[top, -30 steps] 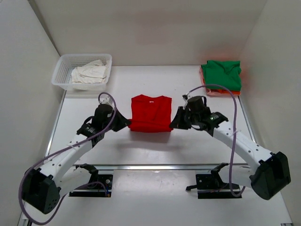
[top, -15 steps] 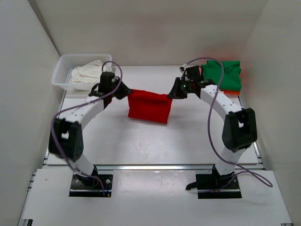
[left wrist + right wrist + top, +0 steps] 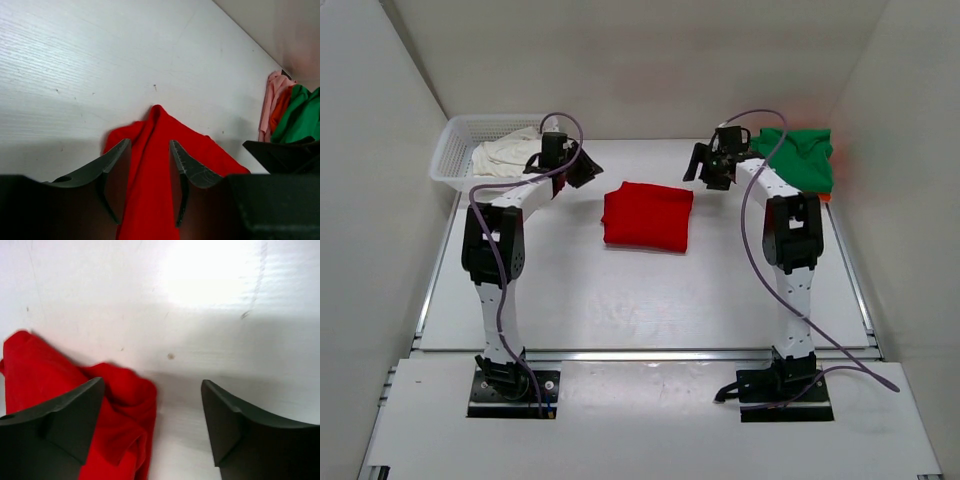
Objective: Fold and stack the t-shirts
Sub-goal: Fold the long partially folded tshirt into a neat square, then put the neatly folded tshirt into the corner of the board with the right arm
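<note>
The red t-shirt (image 3: 648,215) lies folded into a small rectangle mid-table, free of both grippers. My left gripper (image 3: 582,170) hovers just off its far left corner, jaws open. In the left wrist view the gripper (image 3: 149,145) has the red cloth (image 3: 155,125) showing in the gap, unpinched. My right gripper (image 3: 705,170) is open off the far right corner. In the right wrist view it (image 3: 152,385) stands wide, with a rumpled red corner (image 3: 50,365) by its left finger. A green t-shirt (image 3: 798,155) tops a stack at the far right, salmon-pink (image 3: 272,100) beneath.
A white mesh basket (image 3: 455,150) stands at the far left with an off-white t-shirt (image 3: 510,155) in it. Both arms stretch far out from their bases towards the back wall. White side walls close in the table on left and right.
Both grippers lifted the red shirt's near edge, carried it over to the far edge and folded it in half. Then both opened and let go.
</note>
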Motion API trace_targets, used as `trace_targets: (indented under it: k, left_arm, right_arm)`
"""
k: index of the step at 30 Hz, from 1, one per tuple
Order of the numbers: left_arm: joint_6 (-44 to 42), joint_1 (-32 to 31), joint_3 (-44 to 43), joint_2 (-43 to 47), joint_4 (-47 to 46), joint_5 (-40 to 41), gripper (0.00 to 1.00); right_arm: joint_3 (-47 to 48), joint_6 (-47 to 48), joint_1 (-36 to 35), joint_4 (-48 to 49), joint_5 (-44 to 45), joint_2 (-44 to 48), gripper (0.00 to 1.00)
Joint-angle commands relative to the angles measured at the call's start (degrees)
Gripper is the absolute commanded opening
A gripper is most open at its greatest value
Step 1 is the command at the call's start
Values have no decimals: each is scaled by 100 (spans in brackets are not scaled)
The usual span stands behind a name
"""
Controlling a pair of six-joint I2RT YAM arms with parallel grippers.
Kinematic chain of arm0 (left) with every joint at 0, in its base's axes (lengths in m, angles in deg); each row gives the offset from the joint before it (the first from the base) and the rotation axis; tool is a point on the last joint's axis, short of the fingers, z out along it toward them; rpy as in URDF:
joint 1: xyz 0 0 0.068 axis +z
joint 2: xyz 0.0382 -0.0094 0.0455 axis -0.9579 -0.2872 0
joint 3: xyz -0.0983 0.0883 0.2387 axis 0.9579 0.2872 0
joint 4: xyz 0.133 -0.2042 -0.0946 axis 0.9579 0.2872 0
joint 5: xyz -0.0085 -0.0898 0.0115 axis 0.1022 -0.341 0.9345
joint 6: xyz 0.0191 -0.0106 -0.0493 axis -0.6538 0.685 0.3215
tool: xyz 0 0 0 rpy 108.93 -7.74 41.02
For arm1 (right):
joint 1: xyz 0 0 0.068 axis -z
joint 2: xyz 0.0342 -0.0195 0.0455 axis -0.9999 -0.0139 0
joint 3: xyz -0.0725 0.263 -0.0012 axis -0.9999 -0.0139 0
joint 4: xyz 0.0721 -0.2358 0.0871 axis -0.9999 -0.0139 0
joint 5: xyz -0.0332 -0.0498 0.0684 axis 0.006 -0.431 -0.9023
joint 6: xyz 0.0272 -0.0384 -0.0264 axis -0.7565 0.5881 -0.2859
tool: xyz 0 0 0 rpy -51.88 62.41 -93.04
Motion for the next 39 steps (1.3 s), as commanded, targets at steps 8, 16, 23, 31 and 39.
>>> trace_targets:
  k: [8, 16, 23, 31, 39]
  left_arm:
    - [-380, -626, 639, 568, 229, -357, 48]
    - [-625, -1048, 1308, 348, 931, -119, 45]
    - [-503, -1058, 2310, 761, 861, -14, 42]
    - [-423, -1049, 2899, 1016, 476, -66, 41]
    - [-362, -934, 3224, 1200, 168, -110, 42]
  right_arm:
    - [-2113, -235, -138, 1274, 217, 2011, 86]
    - [-3066, -667, -516, 1734, -249, 1996, 88]
    - [-2301, -579, -753, 751, 76, 1215, 89]
    - [-1299, -298, -1166, -58, -801, 449, 86]
    - [-1086, 151, -1431, -852, -1839, 290, 70]
